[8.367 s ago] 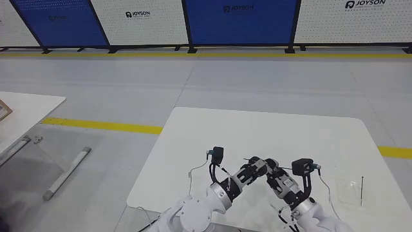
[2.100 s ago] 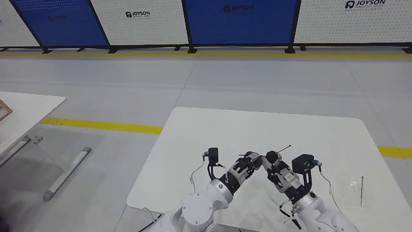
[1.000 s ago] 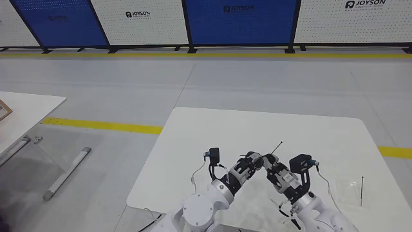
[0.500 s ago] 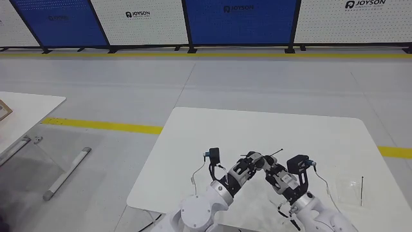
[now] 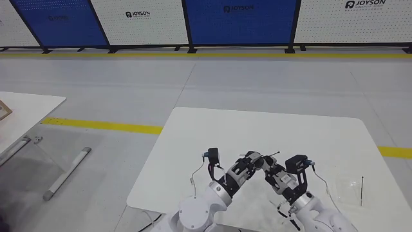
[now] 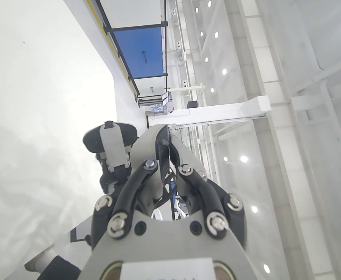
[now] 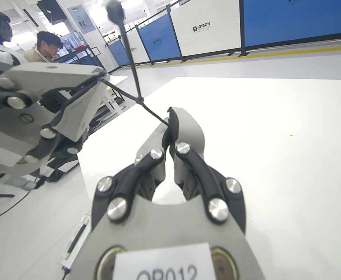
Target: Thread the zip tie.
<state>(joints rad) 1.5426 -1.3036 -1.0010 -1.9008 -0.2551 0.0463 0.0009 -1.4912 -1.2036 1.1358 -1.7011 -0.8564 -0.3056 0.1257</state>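
Left tool point(image 6: 165, 138) and right tool point(image 7: 169, 120) stay clenched on the zip tie point(image 7: 133, 71), lower centre over the table point(image 5: 212, 142); its free end still sticks up steeply

Bright even light from ceiling lamps point(image 6: 224, 71); table point(image 6: 36, 82) glare; wrist views fisheye-warped.

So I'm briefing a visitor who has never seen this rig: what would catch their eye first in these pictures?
The black zip tie, stretched in the air between the two grippers over the near part of the white table. The right gripper pinches one strand and the left gripper another, both shut, and a third strand sticks up from where they meet.
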